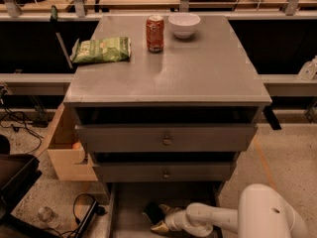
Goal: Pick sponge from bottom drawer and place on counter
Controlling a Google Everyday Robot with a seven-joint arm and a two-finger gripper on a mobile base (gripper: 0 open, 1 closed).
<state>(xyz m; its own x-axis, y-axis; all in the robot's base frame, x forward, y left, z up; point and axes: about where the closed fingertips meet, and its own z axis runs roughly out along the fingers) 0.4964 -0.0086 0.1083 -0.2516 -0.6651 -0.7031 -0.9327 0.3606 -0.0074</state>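
The bottom drawer is pulled open at floor level under the cabinet. In it lies the sponge, a small dark shape with a pale yellowish edge. My gripper reaches in from the right on a white arm and is right at the sponge, low over the drawer floor. Whether it touches the sponge I cannot tell. The grey counter is the cabinet top above.
On the counter stand a light green snack bag, a red soda can and a white bowl. Two knobbed drawer fronts overhang the open drawer. A wooden box and cables lie left; my white arm is right.
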